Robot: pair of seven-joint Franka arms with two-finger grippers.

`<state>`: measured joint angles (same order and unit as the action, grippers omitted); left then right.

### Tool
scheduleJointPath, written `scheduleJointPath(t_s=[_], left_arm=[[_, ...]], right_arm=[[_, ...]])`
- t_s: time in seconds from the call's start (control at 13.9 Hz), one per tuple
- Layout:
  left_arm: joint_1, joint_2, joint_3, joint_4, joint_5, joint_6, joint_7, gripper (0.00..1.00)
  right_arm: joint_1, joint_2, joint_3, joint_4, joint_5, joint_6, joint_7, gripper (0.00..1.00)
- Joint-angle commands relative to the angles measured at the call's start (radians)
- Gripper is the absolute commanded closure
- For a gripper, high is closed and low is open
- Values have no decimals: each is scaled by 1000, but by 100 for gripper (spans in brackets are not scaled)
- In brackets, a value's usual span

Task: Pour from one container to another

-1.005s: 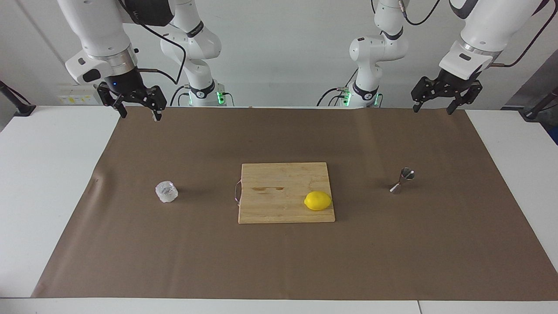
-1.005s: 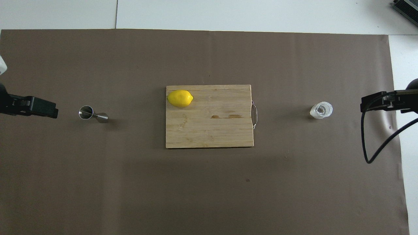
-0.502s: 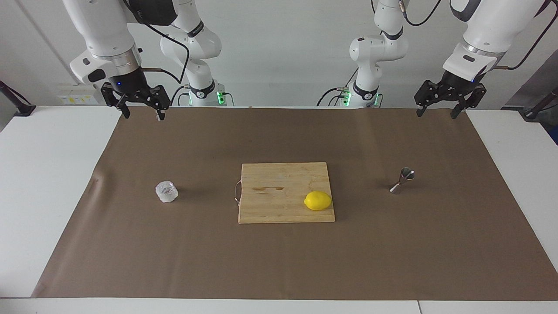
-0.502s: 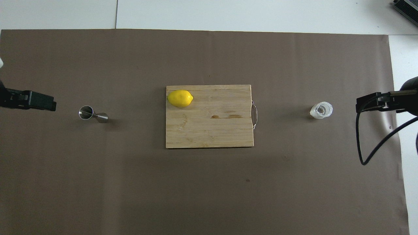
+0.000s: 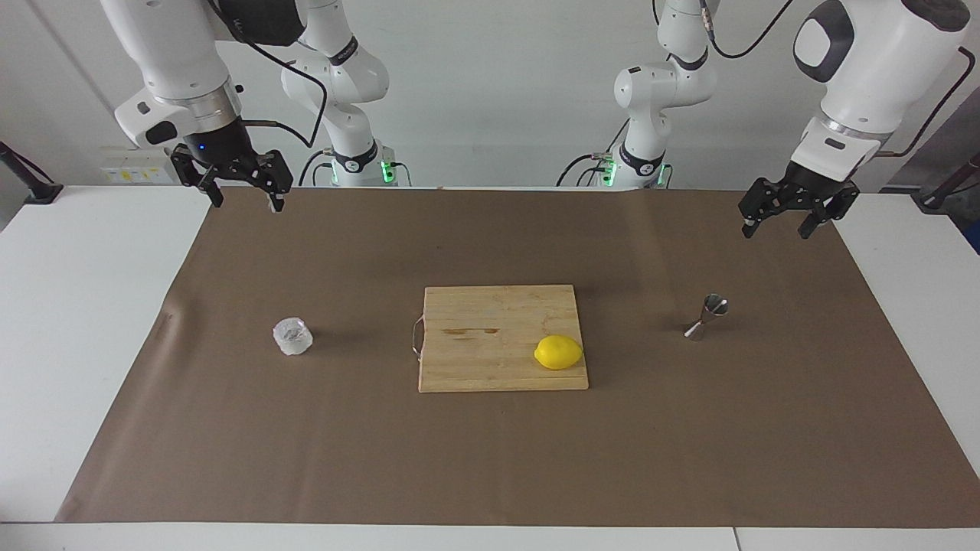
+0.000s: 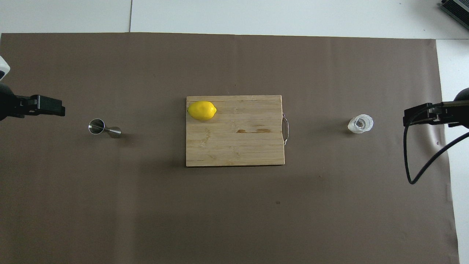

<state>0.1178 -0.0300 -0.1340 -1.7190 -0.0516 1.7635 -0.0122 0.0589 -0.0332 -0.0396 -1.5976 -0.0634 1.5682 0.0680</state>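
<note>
Tabletop covered by a brown paper sheet [image 5: 490, 459]. At its centre lies a rectangular light wooden cutting board [image 5: 490, 321] with a thin wire handle; a yellow lemon [image 5: 558, 352] rests on the board's corner farther from the robots, toward the left arm's end. No brand, label or writing can be read on any item.

The small squat clear cup with crinkled walls [image 5: 292, 336] stands upright on the paper toward the right arm's end, well apart from the board. The small shiny steel hourglass-shaped jigger [image 5: 707, 316] stands toward the left arm's end, also well apart from the board.

The left gripper [image 5: 788, 220] hangs above the paper at its own end, fingers spread and holding nothing. The right gripper [image 5: 241, 190] hangs over the paper at its own end, fingers likewise spread and empty.
</note>
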Motion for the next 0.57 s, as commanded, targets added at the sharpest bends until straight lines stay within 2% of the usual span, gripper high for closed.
scheduleJointPath(t_s=[0.0, 0.14, 0.36, 0.5], left_arm=[[34, -69, -4, -164, -34, 82, -67, 0], [54, -140, -4, -299, -34, 119, -74, 0], [59, -169, -4, -359, -34, 126, -83, 0], [66, -159, -4, -361, -101, 100, -321, 0]], right_arm=[[3, -17, -5, -16, 4, 0, -13, 0], [3, -17, -5, -16, 4, 0, -13, 0], [3, -17, -5, -16, 4, 0, -13, 0], [3, -17, -5, -16, 4, 0, -13, 0]])
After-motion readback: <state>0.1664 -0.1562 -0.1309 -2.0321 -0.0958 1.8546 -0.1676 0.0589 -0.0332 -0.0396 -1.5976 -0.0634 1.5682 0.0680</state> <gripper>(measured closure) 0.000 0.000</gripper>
